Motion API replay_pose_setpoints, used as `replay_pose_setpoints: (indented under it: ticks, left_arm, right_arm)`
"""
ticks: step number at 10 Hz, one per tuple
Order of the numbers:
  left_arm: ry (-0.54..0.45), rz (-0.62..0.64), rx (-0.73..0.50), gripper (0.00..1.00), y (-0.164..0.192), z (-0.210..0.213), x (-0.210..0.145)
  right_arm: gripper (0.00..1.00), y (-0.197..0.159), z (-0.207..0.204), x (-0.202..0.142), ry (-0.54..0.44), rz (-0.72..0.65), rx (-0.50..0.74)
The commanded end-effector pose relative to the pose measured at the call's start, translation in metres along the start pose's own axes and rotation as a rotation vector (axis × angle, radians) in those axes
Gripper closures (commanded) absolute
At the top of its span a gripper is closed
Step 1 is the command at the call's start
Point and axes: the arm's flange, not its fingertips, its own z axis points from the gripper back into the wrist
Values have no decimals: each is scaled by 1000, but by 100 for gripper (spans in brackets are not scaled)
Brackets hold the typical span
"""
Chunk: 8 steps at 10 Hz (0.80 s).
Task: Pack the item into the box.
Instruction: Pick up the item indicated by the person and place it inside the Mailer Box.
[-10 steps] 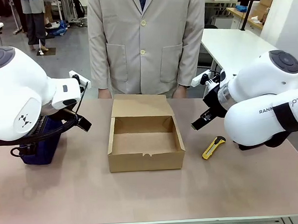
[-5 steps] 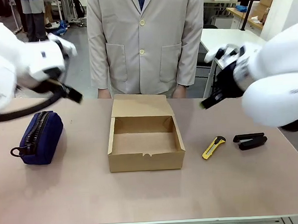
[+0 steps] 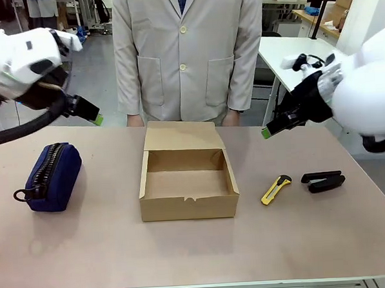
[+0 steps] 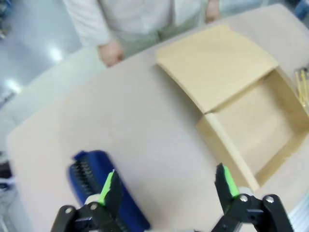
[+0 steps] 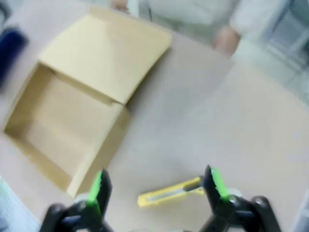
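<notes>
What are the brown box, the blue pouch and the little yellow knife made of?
The box looks like plain matte brown cardboard, folded at its flaps. The pouch seems soft navy fabric, with a zip. The knife looks like smooth yellow plastic with a black end, though too small to be sure.

I can read no text, label, brand or number on any of my feeds. The shallow brown cardboard box (image 3: 189,207) shows plain faces. The small yellow utility knife (image 3: 275,190) at its 3 o'clock is too small to make out any marking.
</notes>
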Motion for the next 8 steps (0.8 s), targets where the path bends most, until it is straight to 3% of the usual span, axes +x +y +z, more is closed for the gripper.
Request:
replay_pose_setpoints:
  ticks: [1,2,3,4,6,7,8]
  left_arm:
    - [67,304,-325,0,64,53,-17]
    - [-48,406,-553,0,98,74,-41]
    - [-144,538,-708,0,132,86,-73]
    - [-238,653,-802,0,153,89,-98]
    - [-415,816,-908,0,167,83,-149]
    - [-601,864,-951,0,159,77,-159]
    - [-684,1095,-820,0,142,60,-145]
  right_arm:
    - [0,-63,61,-15,-130,-476,388]
    - [0,-89,94,-43,-244,-592,531]
    - [0,-118,127,-78,-412,-697,632]
    - [0,-140,149,-106,-513,-773,677]
    - [0,-186,154,-145,-569,-932,714]
    - [0,-201,143,-153,-592,-1032,697]
    - [0,-199,130,-147,-591,-1033,667]
